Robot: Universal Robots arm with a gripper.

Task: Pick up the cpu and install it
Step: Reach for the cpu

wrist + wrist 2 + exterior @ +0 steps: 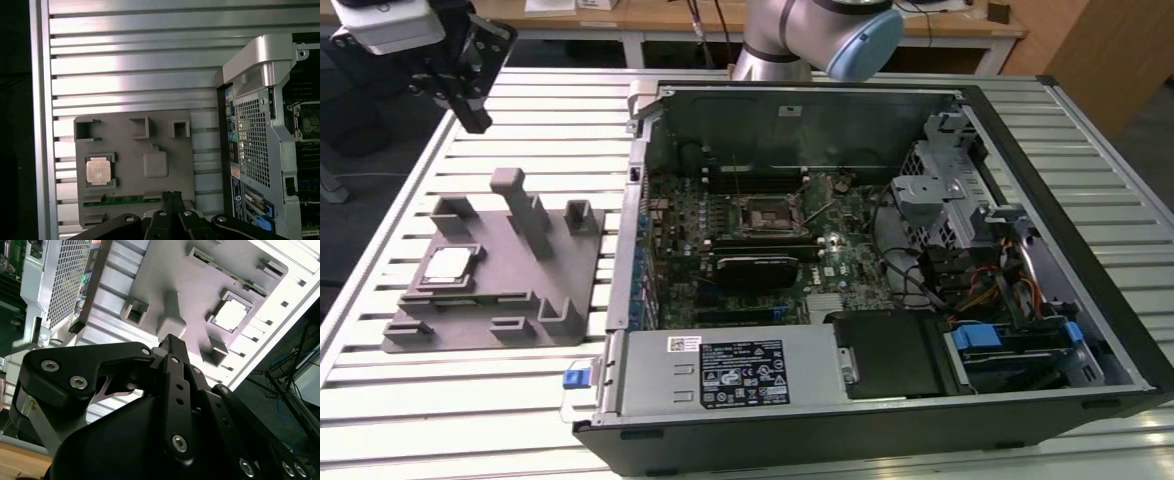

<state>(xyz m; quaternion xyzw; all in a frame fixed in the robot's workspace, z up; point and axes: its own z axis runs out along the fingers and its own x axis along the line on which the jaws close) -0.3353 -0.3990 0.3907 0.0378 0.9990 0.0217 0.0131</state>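
Silver cpu well apart from claw

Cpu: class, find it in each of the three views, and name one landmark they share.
Exterior view: cpu sits in the grey holder block, toward the exterior view's left.
Second wrist view: cpu in the block's square recess.
First wrist view: cpu in that same recess.
Shared landmark: the holder block.

Slatted metal table; grey holder block beside open computer case, both resting on it.
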